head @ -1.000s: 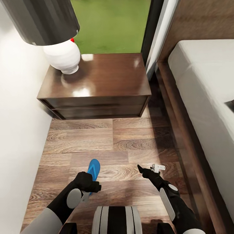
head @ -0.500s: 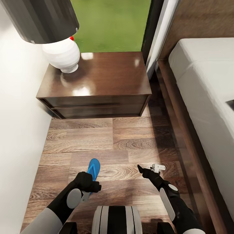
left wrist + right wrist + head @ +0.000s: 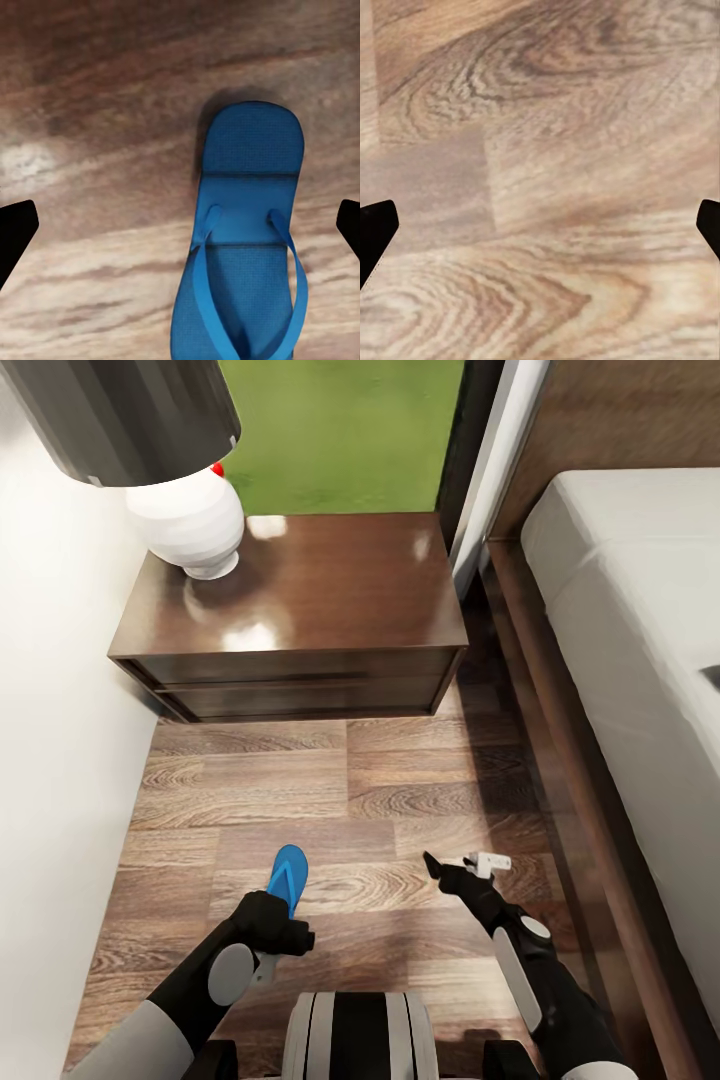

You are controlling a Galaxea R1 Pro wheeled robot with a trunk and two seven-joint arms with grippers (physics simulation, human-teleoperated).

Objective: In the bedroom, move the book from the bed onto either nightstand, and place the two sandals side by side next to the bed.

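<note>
Over the last second the nightstand (image 3: 290, 615) and lamp (image 3: 185, 520) have slid slightly up the head view while the arms barely shift, so the camera or base has moved, not the furniture; the robot appears to be settling, not travelling. One blue sandal (image 3: 287, 878) lies flat on the plank floor (image 3: 350, 790) just ahead of the left gripper (image 3: 290, 937). In the left wrist view the sandal (image 3: 244, 240) sits between the two dark fingertips (image 3: 13, 232), which stand wide apart and touch nothing: the left gripper is released, not grasping. The right gripper (image 3: 452, 870) hovers over bare floor (image 3: 540, 180), fingertips also spread, holding nothing. Judgement: this sandal looks put down, or about to be nudged; the second sandal and the book remain to be dealt with. A dark sliver at the mattress edge may be the book; cannot tell. Room: the white wall (image 3: 60, 760) hems in the left arm's outer side, the bed (image 3: 620, 630) frame runs along the right arm's outer side, and the nightstand closes the corridor ahead of both grippers.
</note>
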